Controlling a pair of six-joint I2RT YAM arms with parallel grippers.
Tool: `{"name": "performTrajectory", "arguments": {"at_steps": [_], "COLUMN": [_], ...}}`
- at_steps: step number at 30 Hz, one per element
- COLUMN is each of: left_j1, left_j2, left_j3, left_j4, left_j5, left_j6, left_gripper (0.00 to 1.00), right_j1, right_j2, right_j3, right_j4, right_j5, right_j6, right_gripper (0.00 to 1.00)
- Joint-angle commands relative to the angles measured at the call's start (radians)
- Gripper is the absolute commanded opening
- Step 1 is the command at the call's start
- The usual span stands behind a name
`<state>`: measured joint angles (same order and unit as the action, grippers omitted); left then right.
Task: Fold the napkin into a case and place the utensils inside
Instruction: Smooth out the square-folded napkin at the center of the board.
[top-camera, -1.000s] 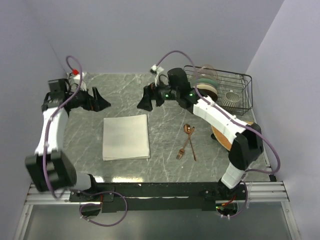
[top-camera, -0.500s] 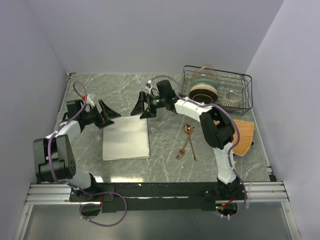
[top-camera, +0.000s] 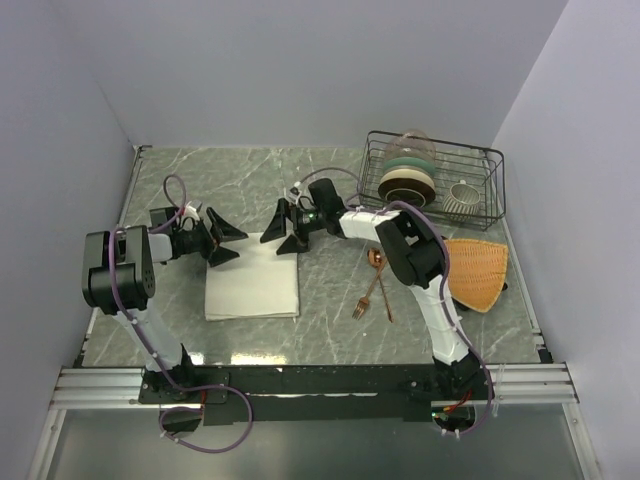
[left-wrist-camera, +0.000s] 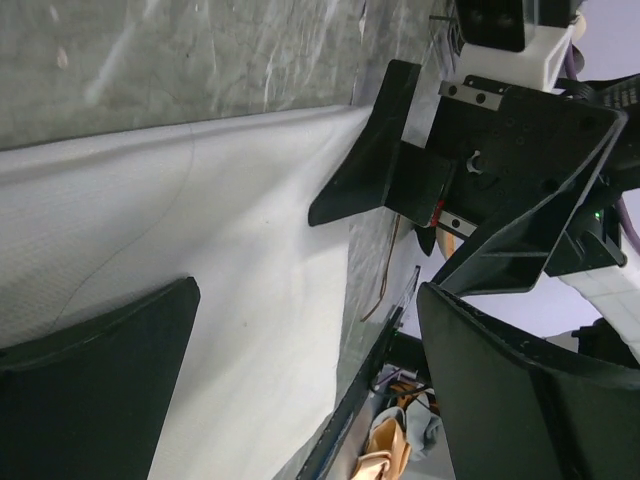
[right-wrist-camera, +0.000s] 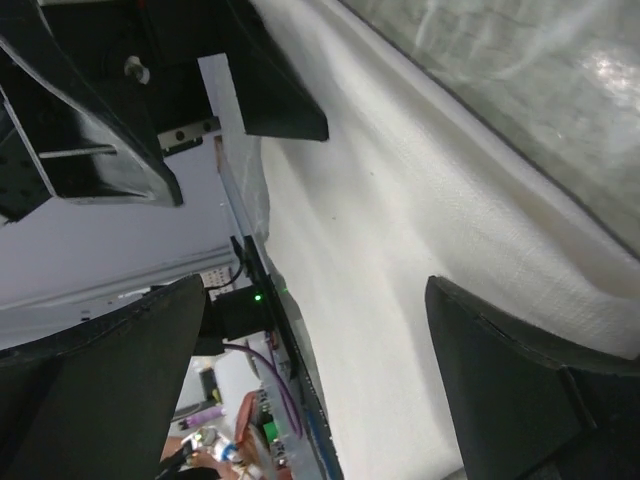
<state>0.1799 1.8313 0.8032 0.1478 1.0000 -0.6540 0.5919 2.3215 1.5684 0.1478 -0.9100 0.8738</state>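
Marble (top-camera: 330, 200); L tool (top-camera: 232, 243), R tool (top-camera: 278, 233) (splayed) over napkin (top-camera: 252, 285) edge

napkin (top-camera: 252, 282) open from above, rack (top-camera: 495, 186) well right

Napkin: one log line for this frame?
napkin flat, no case yet | left gripper open at far-left corner | right gripper open at far-right corner | utensils lying right of napkin

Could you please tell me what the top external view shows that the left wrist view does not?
Only top external: the whole square napkin, and the spoon and fork lying crossed. Only left wrist: a faint curved line on the cloth, seen close up. Both: the napkin's far edge and the open right end effector by it.
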Motion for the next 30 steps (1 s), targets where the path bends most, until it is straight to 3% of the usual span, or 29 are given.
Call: {"name": "performTrajectory", "arguments": {"at_steps": [1, 6, 14, 23, 30], "left_j1": [0.027, 0.041, 0.041, 0.041, 0.043], "left_j2": [0.058, 0.066, 0.028, 0.04, 0.072], "left_j3": [0.045, 0.033, 0.002, -0.022, -0.016], "left_j4": [-0.028, -0.05, -0.051, -0.08, -0.079], "left_j5": [-0.035, -0.035, -0.032, -0.034, -0.049], "left_j6": [0.065, 0.088, 0.096, 0.152, 0.163], "left_gripper": [0.99, 0.99, 0.99, 0.99, 0.99], "right_j1": [-0.046, -0.057, 0.114, 0.158, 0.115], "right_j2": [0.019, -0.091, -0.346, -0.225, -0.12], "right_j3": [-0.03, -0.068, -0.296, -0.392, -0.341], "right_j4": [-0.011, -0.056, 0.068, 0.062, -0.14], "right_j5": [-0.003, -0.058, -0.187, -0.188, -0.096], "right_j6": [-0.042, -0.084, -0.032, -0.045, -0.165], "right_gripper": [1.0, 1.0, 1.0, 1.0, 1.0]}}
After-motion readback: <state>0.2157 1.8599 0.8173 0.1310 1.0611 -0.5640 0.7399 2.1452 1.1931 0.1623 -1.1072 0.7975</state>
